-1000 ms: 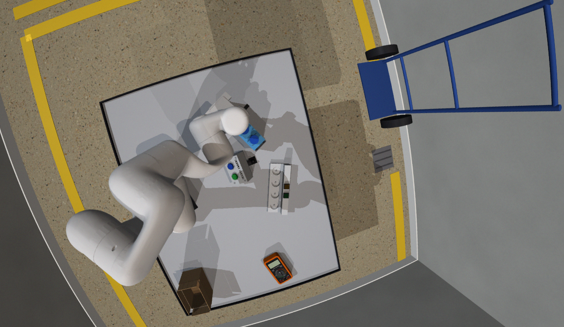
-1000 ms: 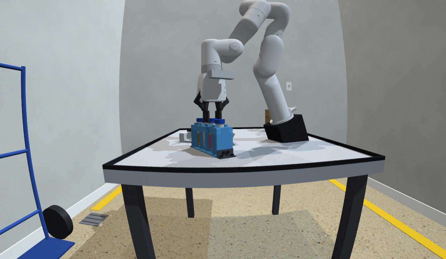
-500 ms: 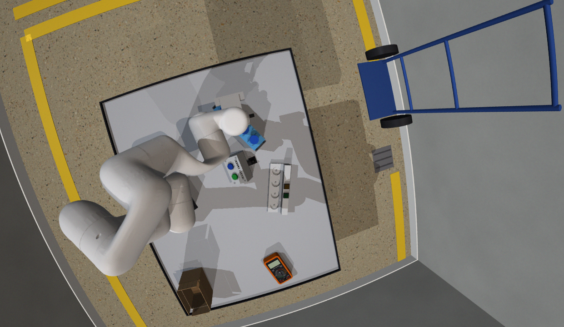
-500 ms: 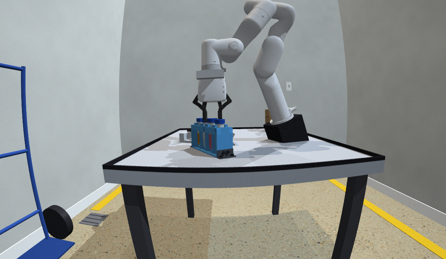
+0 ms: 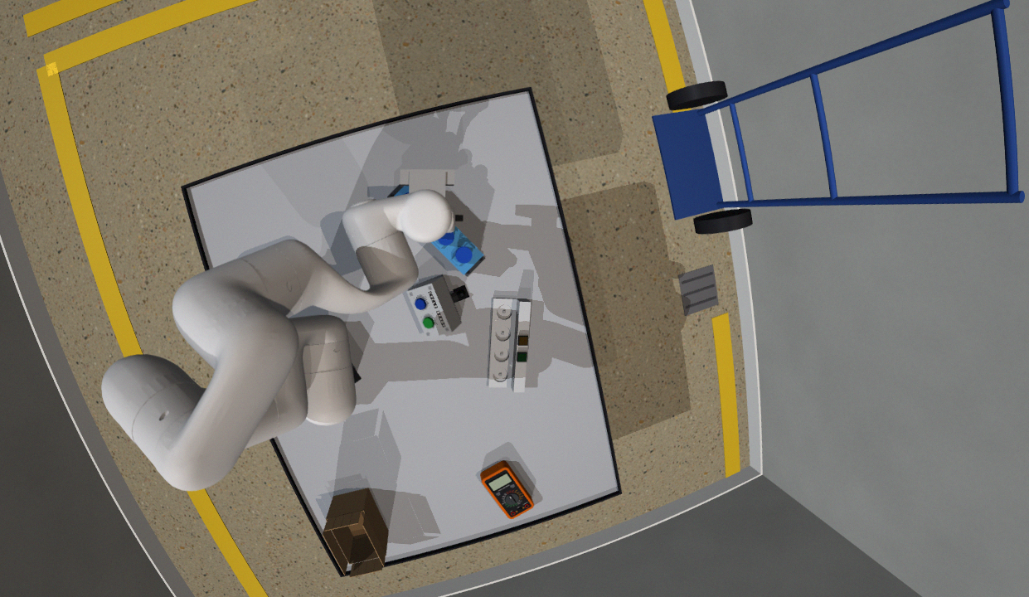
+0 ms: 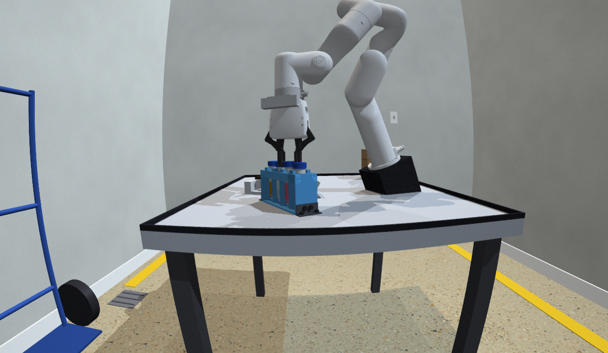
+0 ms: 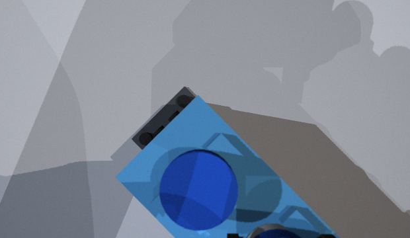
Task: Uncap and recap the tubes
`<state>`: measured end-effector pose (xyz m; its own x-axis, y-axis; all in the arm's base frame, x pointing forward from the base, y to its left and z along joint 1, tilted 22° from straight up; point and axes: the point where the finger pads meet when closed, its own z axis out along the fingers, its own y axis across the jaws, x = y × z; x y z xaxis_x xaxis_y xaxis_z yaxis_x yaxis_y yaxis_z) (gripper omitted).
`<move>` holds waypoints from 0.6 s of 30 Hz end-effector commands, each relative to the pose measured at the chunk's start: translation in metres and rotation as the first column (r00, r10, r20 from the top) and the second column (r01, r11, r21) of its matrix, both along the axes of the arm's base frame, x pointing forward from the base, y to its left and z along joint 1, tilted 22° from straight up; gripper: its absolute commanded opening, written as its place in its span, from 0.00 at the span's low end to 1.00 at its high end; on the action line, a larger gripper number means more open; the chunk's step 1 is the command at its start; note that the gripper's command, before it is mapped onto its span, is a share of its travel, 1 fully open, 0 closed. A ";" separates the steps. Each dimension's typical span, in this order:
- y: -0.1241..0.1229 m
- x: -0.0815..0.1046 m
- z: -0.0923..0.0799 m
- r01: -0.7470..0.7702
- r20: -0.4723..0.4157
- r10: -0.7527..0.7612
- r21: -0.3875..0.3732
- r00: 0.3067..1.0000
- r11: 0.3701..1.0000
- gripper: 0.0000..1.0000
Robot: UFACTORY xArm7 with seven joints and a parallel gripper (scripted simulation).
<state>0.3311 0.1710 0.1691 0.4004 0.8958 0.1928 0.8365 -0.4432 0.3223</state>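
White arm [image 6: 368,83], smooth rounded links, fat cylinder joints, hexagon logo on one joint cap. Black wedge base [image 6: 408,177]. Small silver connector just above the base. Grey box bracket at wrist. White claw [image 6: 289,151] body, black linkage fingers [image 6: 279,154].

Dark-blue caps [image 7: 198,190] on a light-blue station [image 7: 192,127] — white arm [image 6: 367,100], orange multimeter [image 5: 507,487]

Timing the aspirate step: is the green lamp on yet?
Off, as far as shows: the green lamp on the cap tray looks dark and unlit in the top view.
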 end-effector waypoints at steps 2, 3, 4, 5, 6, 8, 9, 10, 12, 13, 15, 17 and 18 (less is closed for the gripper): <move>0.000 0.001 0.001 0.004 0.001 -0.004 0.000 1.000 1.000 0.00; 0.000 0.001 0.001 0.004 0.001 -0.004 0.000 1.000 1.000 0.00; 0.000 0.001 0.001 0.004 0.001 -0.004 0.000 1.000 1.000 0.00; 0.000 0.001 0.001 0.004 0.001 -0.004 0.000 1.000 1.000 0.00; 0.000 0.001 0.001 0.004 0.001 -0.004 0.000 1.000 1.000 0.00; 0.001 0.001 0.001 0.004 0.002 -0.004 0.001 1.000 1.000 0.00; 0.001 0.001 0.001 0.004 0.002 -0.004 0.001 1.000 1.000 0.00; 0.001 0.001 0.001 -0.042 0.003 0.042 -0.018 0.999 0.999 0.00; 0.001 0.001 0.001 -0.134 0.002 0.134 -0.056 0.991 0.989 0.00; 0.001 0.001 0.001 -0.179 0.001 0.180 -0.075 0.984 0.981 0.00; 0.001 0.000 0.001 -0.269 -0.004 0.270 -0.112 0.963 0.957 0.00; 0.001 0.000 0.001 -0.313 -0.008 0.314 -0.130 0.949 0.941 0.00; 0.001 0.000 0.001 -0.313 -0.008 0.314 -0.130 0.949 0.941 0.00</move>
<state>0.3311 0.1712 0.1693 0.2437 0.9626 0.1186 0.8946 -0.2704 0.3559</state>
